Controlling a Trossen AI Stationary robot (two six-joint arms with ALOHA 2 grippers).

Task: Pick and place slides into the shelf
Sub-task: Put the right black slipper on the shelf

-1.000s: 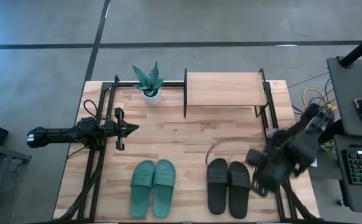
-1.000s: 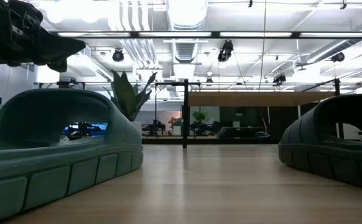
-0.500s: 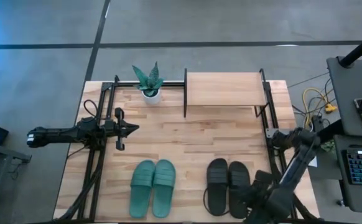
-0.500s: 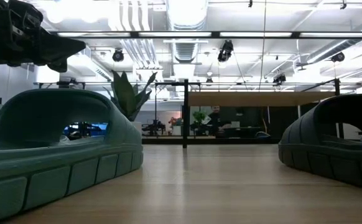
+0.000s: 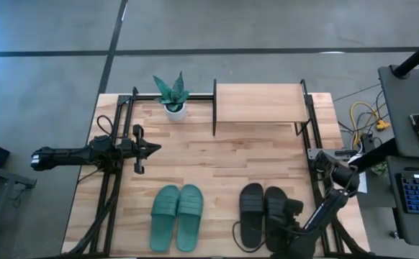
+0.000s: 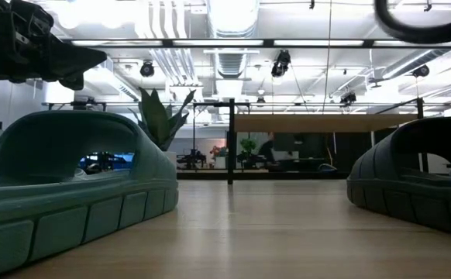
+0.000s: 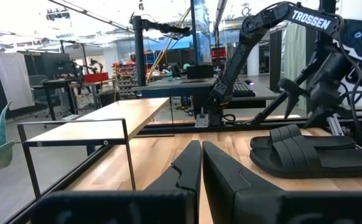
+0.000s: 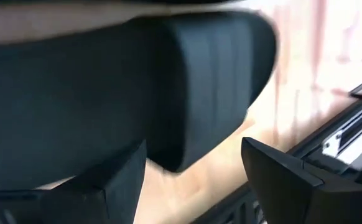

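A pair of black slides (image 5: 263,214) lies on the table at the near right, and a pair of teal slides (image 5: 177,218) at the near middle, all soles down. The shelf (image 5: 260,103) stands at the far edge. My right gripper (image 8: 193,180) is open and low by the right side of the right black slide (image 8: 218,81), near its strap; I see no touch. My left gripper (image 5: 152,149) hovers shut at the table's left, pointing right, with nothing in it.
A potted plant (image 5: 172,96) stands at the far edge, left of the shelf. Black metal frame rails (image 5: 112,187) run along the table's left and right sides. Bare wood (image 5: 217,162) lies between the slides and the shelf.
My right arm has swung from the table's right edge toward the near edge and come down by the right side of the right black slide. The slides have not moved.
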